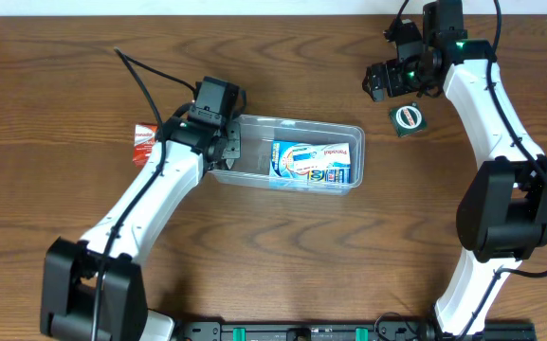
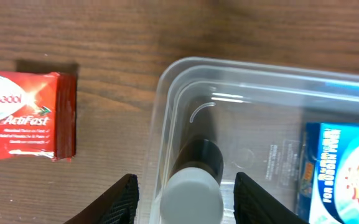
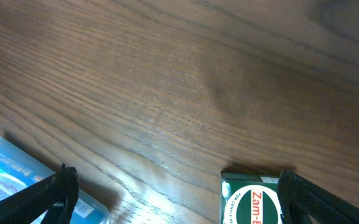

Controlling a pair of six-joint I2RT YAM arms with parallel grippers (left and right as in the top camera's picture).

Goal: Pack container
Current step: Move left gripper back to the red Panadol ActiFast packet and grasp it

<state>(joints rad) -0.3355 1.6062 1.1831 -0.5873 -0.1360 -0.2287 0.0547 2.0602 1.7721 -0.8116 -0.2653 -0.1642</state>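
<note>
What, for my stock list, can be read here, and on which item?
"Panadol ActiFast": small red cardboard box; finer print blurred.
"Panadol": blue cardboard box in the clear plastic container; rest unreadable.
"Zam-", cut off: green square pack.

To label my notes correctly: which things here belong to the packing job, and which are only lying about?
Job: container, with blue box and grey-capped bottle inside it.
Lying outside, perhaps still to pack: red Panadol box, green tin.
</note>
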